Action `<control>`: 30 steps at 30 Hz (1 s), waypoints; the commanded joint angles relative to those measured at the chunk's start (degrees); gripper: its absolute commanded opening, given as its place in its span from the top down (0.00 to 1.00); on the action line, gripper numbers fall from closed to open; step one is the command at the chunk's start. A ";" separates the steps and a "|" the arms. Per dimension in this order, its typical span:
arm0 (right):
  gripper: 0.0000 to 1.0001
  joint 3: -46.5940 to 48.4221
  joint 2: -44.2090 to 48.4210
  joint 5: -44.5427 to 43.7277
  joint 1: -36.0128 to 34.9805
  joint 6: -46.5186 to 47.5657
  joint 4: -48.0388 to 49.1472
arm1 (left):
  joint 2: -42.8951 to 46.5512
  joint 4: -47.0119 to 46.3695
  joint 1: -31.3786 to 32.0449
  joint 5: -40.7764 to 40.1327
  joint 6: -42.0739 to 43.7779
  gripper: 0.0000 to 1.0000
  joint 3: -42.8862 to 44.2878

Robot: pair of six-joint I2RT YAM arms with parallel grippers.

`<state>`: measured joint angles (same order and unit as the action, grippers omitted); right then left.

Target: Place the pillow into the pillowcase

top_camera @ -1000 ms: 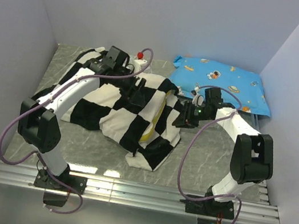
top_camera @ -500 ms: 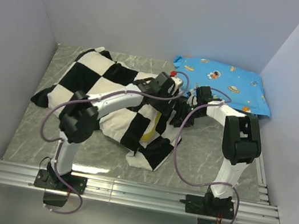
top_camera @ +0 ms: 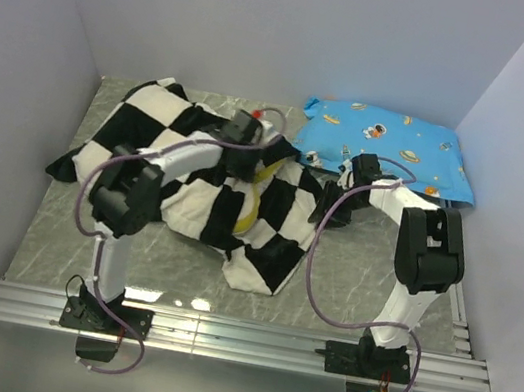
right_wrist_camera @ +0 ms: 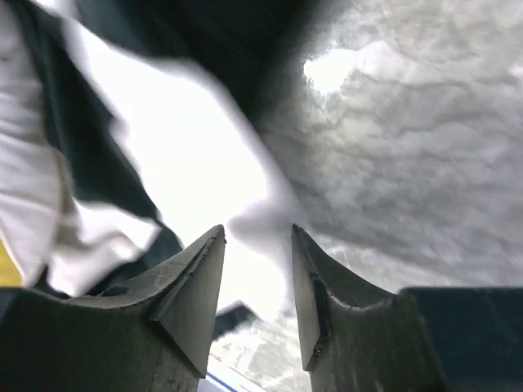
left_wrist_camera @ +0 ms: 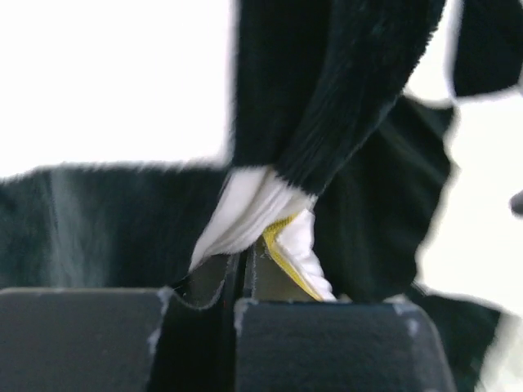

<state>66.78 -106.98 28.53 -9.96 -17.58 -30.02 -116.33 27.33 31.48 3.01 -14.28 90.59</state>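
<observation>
The black-and-white checkered pillowcase [top_camera: 191, 194] lies crumpled across the left and middle of the table. A strip of the pale-yellow pillow [top_camera: 254, 202] shows in its opening. My left gripper [top_camera: 248, 161] sits at that opening. In the left wrist view the left gripper [left_wrist_camera: 243, 257] is shut on a white corner of the pillow [left_wrist_camera: 306, 245] with yellow piping, and black pillowcase [left_wrist_camera: 343, 82] fabric hangs over it. My right gripper [top_camera: 324, 210] is at the pillowcase's right edge. In the right wrist view the right gripper [right_wrist_camera: 257, 237] is open, with a white pillowcase [right_wrist_camera: 188, 163] edge between its fingertips.
A blue cartoon-print pillow [top_camera: 392, 148] lies at the back right, just behind the right arm. Grey marble tabletop [top_camera: 360, 274] shows in front of the pillowcase and on the right. Walls stand on the left, back and right.
My left gripper has shut on the pillow's corner and pulled back to the left. The pillowcase has bunched and shifted left. The right gripper has stayed at the pillowcase's right edge.
</observation>
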 commanded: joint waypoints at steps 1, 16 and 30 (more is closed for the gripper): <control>0.55 4.05 5.37 -1.48 0.82 2.29 -2.94 | 9.09 2.99 -8.01 14.56 1.45 1.00 -6.47; 0.64 10.12 5.57 3.92 -13.42 -23.19 17.95 | 18.69 -1.05 -11.97 46.12 -3.38 1.00 -7.09; 0.49 8.79 -5.60 -8.04 -17.55 -37.25 38.02 | 17.90 -2.72 -13.99 55.00 -5.23 1.00 -8.32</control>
<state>71.16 -111.48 24.95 -26.13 -51.59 0.93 -100.01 27.40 17.17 50.46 -18.81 81.97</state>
